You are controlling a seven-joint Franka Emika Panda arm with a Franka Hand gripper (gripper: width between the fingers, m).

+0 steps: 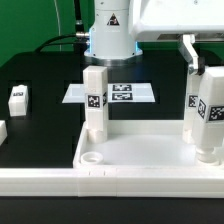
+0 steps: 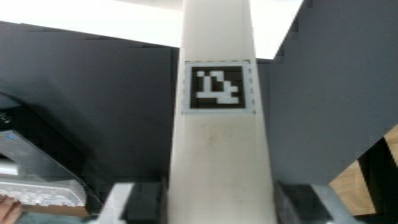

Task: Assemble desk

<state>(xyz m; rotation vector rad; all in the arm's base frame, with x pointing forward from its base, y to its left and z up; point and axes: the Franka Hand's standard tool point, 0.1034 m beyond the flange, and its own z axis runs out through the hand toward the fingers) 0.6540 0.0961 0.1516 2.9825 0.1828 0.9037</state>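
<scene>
Your tool is clenched on a smooth white square leg, which stands on the rimmed tray top at the exterior view's right. The wrist view shows its black-and-white tag up close. Only the exterior view shows a second leg upright beside a round socket.

One leg stands on the desk top — the hand grips a second leg.

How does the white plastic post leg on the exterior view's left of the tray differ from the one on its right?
The left leg stands free on the white rimmed desk top; the right leg is clasped by the gripper. The left leg shows two tags, the right leg also two. Both are white, upright posts.
</scene>
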